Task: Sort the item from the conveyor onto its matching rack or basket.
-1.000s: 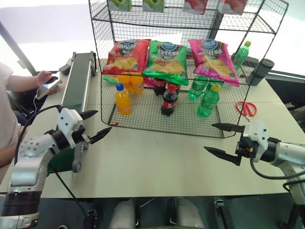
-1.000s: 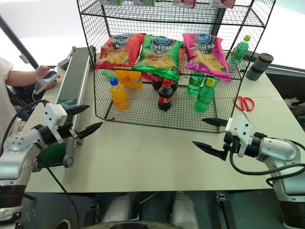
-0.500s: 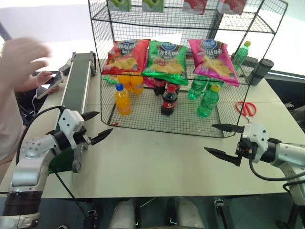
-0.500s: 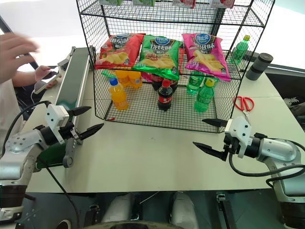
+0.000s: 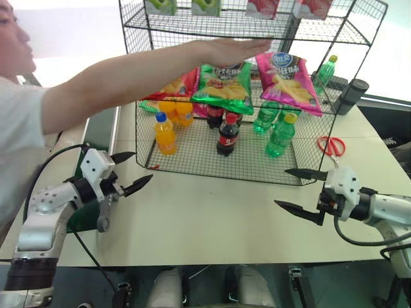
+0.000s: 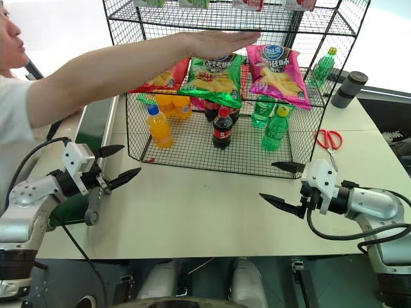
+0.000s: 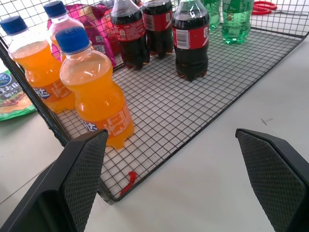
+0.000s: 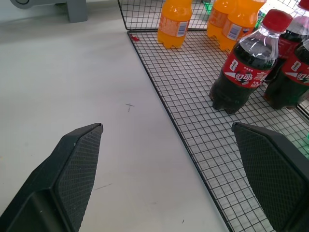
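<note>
Pink chip bag (image 5: 288, 80) lies on the black wire rack's (image 5: 359, 38) middle tier, beside a green bag (image 5: 225, 83); a person's arm (image 5: 148, 67) reaches across the rack. Left gripper (image 5: 131, 172) and right gripper (image 5: 298, 191) hover over the table (image 5: 205, 218), jaws wide, empty. Left wrist: orange bottles (image 7: 94, 94). Right wrist: cola bottle (image 8: 246, 65).

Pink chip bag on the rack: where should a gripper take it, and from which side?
Grip the pink bag by its lower sealed edge, coming from the front: it lies tilted on the rack, that thin edge overhanging toward the robot.
</note>
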### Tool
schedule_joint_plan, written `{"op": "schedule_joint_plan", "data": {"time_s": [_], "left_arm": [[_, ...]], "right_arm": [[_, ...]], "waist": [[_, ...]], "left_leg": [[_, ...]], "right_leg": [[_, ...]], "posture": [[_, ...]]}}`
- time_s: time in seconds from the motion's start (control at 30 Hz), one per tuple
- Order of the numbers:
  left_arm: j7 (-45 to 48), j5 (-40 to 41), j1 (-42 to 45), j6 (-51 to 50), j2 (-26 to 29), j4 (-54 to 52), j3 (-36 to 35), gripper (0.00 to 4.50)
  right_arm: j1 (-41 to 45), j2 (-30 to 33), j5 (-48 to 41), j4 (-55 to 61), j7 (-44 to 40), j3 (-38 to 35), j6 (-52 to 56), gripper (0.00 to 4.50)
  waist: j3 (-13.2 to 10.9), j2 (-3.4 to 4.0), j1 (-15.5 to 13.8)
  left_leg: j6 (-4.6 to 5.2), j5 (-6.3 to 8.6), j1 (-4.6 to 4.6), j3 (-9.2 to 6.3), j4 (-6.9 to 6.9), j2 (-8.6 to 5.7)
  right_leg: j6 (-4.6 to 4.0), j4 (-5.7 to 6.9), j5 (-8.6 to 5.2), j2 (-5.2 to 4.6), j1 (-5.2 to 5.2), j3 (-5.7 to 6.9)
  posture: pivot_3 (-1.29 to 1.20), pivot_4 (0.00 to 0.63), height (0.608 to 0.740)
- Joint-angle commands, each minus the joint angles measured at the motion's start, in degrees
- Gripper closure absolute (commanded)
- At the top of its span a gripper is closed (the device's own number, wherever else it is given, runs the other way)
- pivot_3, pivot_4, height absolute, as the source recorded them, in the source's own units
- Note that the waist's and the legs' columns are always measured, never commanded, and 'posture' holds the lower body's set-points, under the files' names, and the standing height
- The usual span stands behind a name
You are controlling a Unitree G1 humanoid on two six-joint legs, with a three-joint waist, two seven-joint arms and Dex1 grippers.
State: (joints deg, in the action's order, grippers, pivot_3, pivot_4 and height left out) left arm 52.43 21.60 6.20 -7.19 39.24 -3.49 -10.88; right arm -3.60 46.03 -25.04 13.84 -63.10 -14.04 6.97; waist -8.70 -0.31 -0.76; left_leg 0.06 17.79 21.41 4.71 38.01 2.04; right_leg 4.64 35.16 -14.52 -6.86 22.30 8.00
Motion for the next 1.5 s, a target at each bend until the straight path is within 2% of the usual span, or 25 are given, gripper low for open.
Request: {"op": "schedule_joint_plan", "data": {"time_s": [0.03, 0.57, 1.0, 1.5], "left_arm": [[0.17, -0.23, 0.23, 0.94, 0.38, -1.07, -0.31, 0.0], [-0.33, -0.29, -1.01, 1.07, 0.06, -2.21, 0.03, 0.0], [-0.49, 0.25, -2.08, -2.52, 0.72, -3.33, -0.74, 0.0], [-0.7, -0.02, -2.86, -0.25, 0.67, -2.84, -0.66, 0.0]], "right_arm": [[0.08, 0.06, -0.42, 1.25, 0.1, -0.61, -0.92, 0.05], [1.12, -0.01, -0.15, 0.49, 0.0, -0.28, -1.6, 0.05], [1.99, -0.38, 0.09, 0.43, 0.62, 1.66, -1.79, 0.05], [3.49, -0.05, 0.44, -0.61, 0.18, 2.84, -2.3, 0.05]], "waist": [[0.0, 0.0, 0.0], [0.0, 0.0, 0.0], [0.0, 0.0, 0.03], [0.01, -0.01, 0.01]], "left_leg": [[0.0, 0.0, 0.0, 0.0, 0.0, 0.0], [0.0, 0.0, 0.0, 0.0, 0.01, 0.0], [-0.01, -0.01, -0.01, 0.0, 0.01, 0.0], [-0.01, -0.01, -0.01, 0.0, 0.02, 0.0]], "right_leg": [[0.0, 0.0, 0.0, 0.0, 0.0, 0.0], [0.0, 0.01, 0.0, 0.0, -0.01, 0.0], [0.0, 0.03, 0.0, 0.0, -0.01, 0.0], [0.0, 0.02, 0.0, 0.0, -0.01, 0.0]], "posture": [[0.0, 0.15, 0.74], [0.0, 0.15, 0.74], [0.0, 0.15, 0.74], [0.0, 0.15, 0.74]]}}
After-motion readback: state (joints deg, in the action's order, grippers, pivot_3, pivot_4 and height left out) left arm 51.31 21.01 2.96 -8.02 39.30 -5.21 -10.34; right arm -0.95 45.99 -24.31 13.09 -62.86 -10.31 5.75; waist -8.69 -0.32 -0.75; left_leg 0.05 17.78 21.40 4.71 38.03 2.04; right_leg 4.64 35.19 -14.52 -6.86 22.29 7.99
